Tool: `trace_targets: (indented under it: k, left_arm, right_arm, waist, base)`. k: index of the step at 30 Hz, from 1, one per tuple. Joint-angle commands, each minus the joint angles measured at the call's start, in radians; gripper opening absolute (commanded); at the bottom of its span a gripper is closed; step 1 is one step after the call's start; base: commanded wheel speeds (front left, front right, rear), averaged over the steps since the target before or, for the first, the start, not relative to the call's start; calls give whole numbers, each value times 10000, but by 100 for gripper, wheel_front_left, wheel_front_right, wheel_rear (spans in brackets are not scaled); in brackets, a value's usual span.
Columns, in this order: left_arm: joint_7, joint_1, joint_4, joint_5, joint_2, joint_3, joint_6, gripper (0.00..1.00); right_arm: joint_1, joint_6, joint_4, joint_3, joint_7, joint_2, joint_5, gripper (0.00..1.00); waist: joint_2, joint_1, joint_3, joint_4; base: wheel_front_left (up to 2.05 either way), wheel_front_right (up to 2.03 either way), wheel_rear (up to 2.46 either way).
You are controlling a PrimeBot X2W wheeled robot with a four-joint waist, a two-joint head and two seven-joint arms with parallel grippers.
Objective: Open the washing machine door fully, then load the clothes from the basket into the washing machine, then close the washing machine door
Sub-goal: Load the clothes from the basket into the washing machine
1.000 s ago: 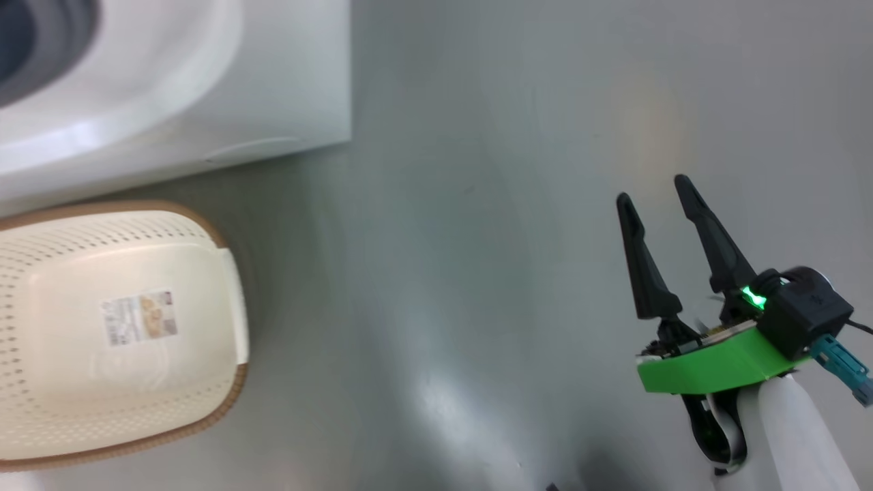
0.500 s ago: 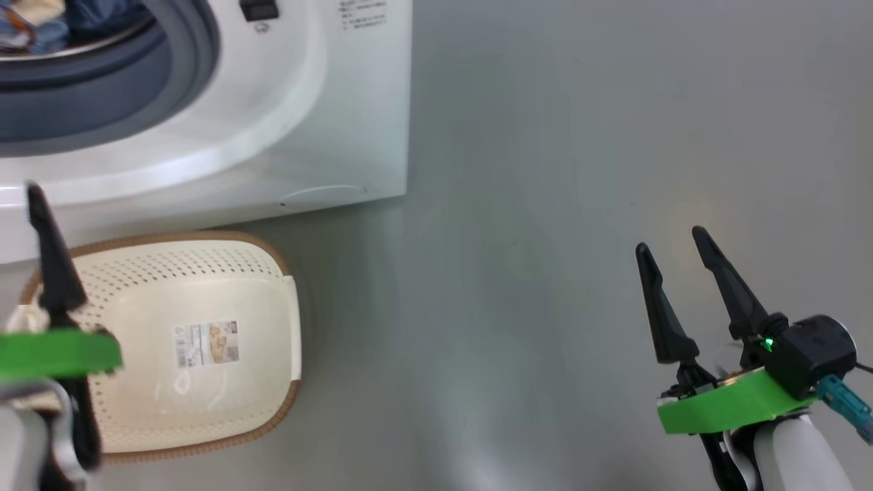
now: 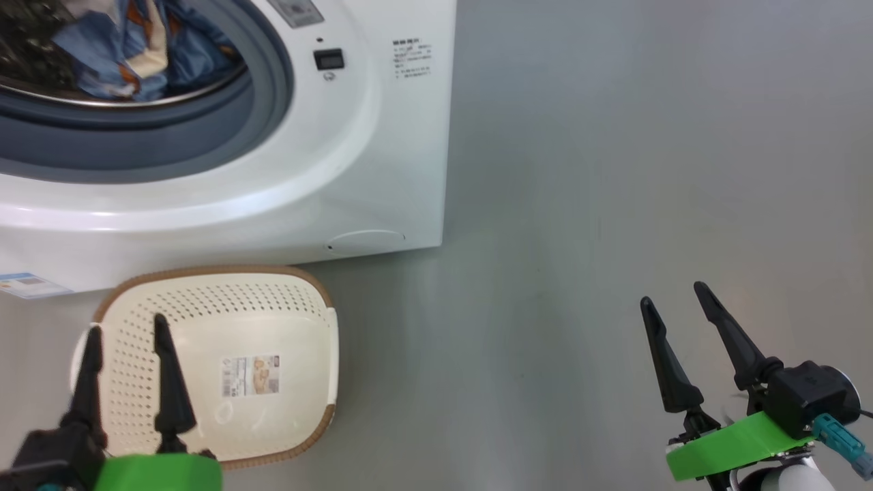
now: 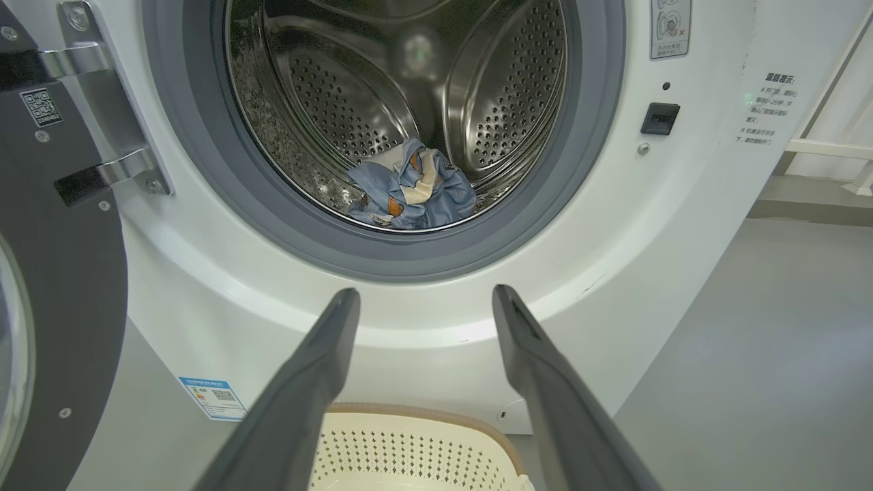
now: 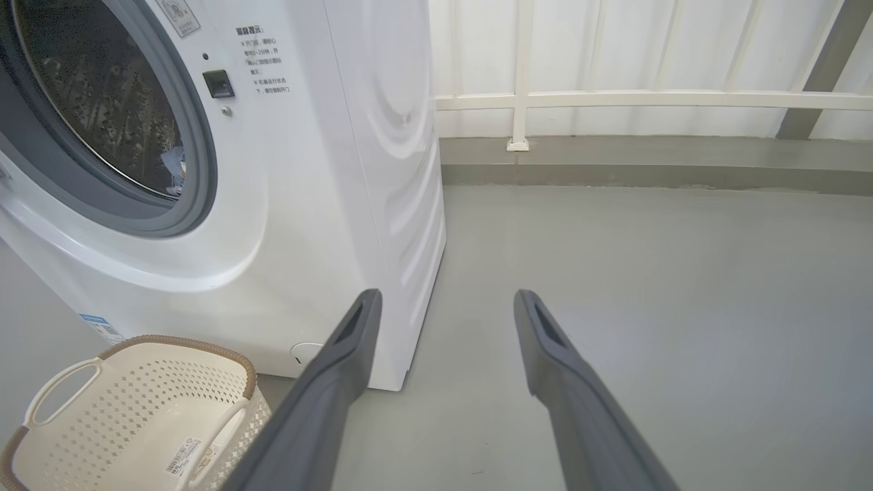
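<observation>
White sheet metal forms the washing machine (image 3: 382, 136), which stands on a grey floor (image 3: 614, 170) with its round mouth uncovered. The washing machine door (image 4: 61, 293) is swung out to the left in the left wrist view, its dark inner face showing beside a steel hinge (image 4: 102, 102). A small QR-code sticker (image 4: 39, 107) sits on that inner face.

The clothes (image 4: 412, 187), light-blue fabric with orange-brown print and a pale patch, lie at the bottom of the perforated steel drum. The basket (image 3: 204, 300) sits on the floor just in front of the machine, and a printed label sticker (image 3: 251, 375) on its bottom is too small to read.

A blue energy sticker (image 4: 213, 397) with a QR code is fixed low on the front. Beside the black latch slot (image 4: 659, 118) runs a block of Chinese print (image 4: 767, 109), too fine to make out. Above the slot, a pictogram sticker (image 4: 667, 27) bears a red cross.

The left gripper (image 3: 127, 324) hangs over the basket with its fingers spread and nothing between them. The right gripper (image 3: 672, 293) is well apart to the right above bare floor, likewise spread and holding nothing.
</observation>
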Motion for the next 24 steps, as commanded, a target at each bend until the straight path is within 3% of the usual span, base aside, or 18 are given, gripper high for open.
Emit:
trace_targets:
  k: [1,17,24]
  left_arm:
    - [-92,145,-322,122,49,323,-98,100]
    - [-93,1134,-41,486,-418,58,-864,100]
    - [-91,1363,91,461,-429,-44,-885,100]
  right_arm:
    - [212,62,-289,162,60,-25,-122,100]
    - [1232,62,-522,141,435,144,-174,100]
    - [1486,62,-549,110,510,239,-198,100]
  waist:
    - [0,2,-516,271]
    - [0,2,-2049,193]
    - [0,2,-2477,104]
  base:
    - [0,0,0]
    - [0,0,0]
    - [0,0,0]
